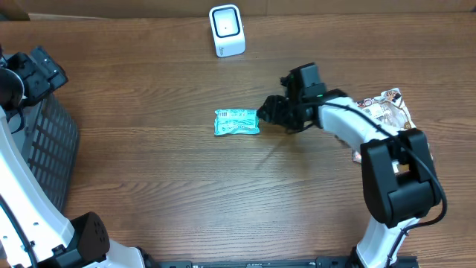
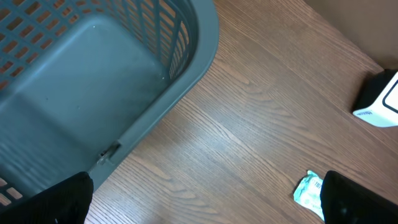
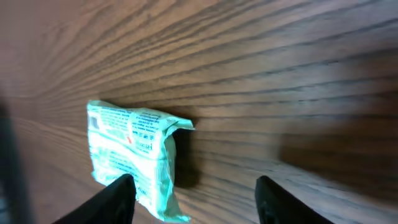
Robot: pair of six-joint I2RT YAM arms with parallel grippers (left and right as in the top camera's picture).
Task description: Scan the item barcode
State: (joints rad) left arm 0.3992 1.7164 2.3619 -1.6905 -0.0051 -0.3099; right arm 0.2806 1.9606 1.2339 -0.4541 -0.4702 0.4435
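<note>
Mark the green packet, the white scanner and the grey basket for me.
green packet (image 1: 236, 122), overhead view, middle of its printed face.
white scanner (image 1: 227, 30), overhead view, its top face.
grey basket (image 2: 87, 87), left wrist view, bare inner floor.

**Right arm reaching out, left arm holding off at the side**

The right arm (image 1: 349, 123) is extending leftward from its base, elbow bent and wrist sitting low. The right gripper (image 1: 268, 112) is pointing left, its jaws standing apart, and both dark fingers (image 3: 118, 194) are showing separated in the right wrist view. The left arm (image 1: 22, 193) is rising along the left edge. The left gripper (image 1: 39, 71) is hanging there with its jaws spread wide.
</note>
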